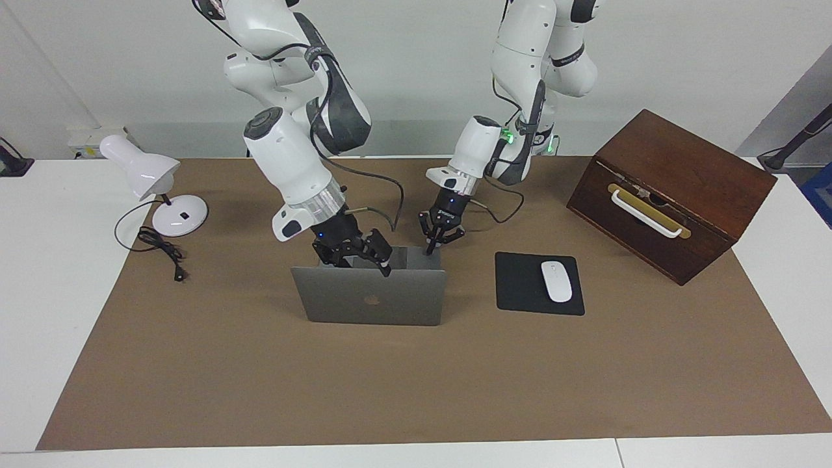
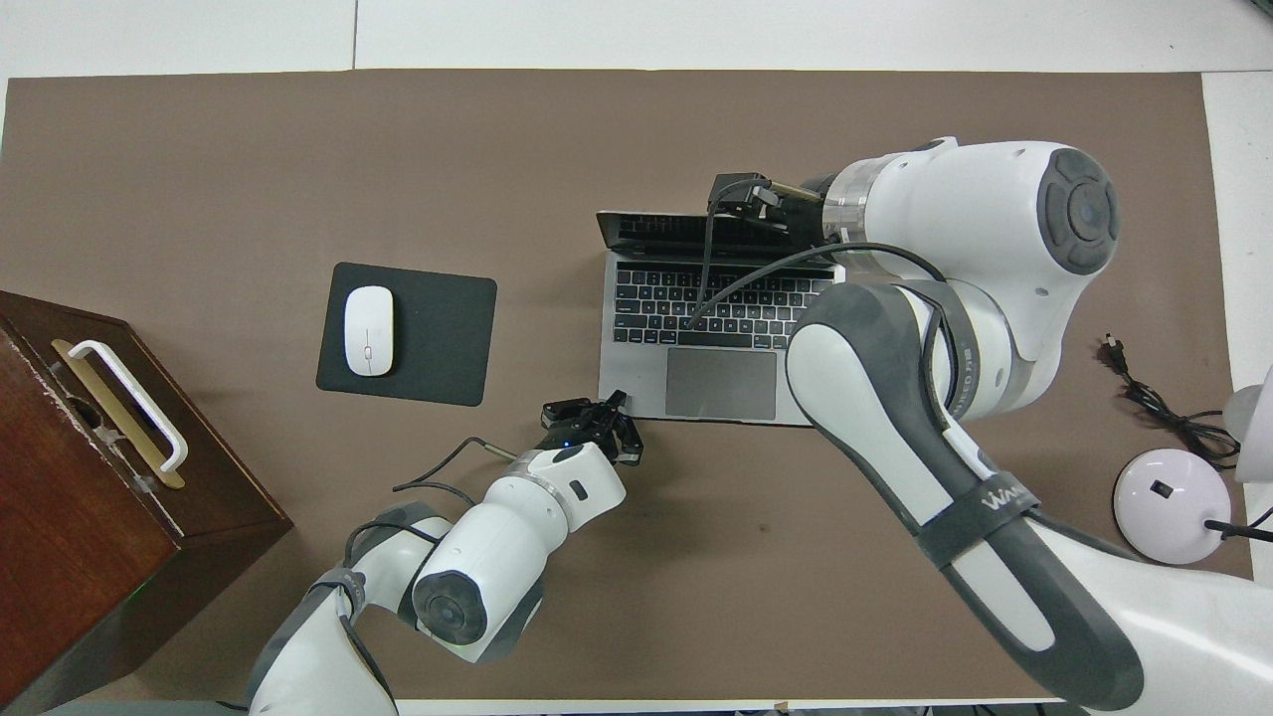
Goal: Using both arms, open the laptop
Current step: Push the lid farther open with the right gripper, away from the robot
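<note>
- A thin silver-grey metal laptop (image 1: 374, 296) sits near the middle of a brown table mat (image 1: 416, 390), its lid tilted back past upright so the grey keyboard deck (image 2: 711, 308) and large trackpad show in the overhead view.
- The right gripper (image 1: 383, 260) is at the lid's top edge, its black fingers touching the lid; they are wide apart.
- The left gripper (image 1: 430, 247), fingertips together, presses down on the deck's corner nearest the robots, toward the left arm's end of the table.
- Beside the laptop, toward the left arm's end, a white oval mouse (image 1: 556, 281) lies on a black rectangular mouse pad (image 1: 520, 286).
- Nearer that end stands a dark brown wooden box (image 1: 676, 188) with a white handle.
- At the right arm's end stands a white desk lamp (image 1: 156, 188) with a black cord.
</note>
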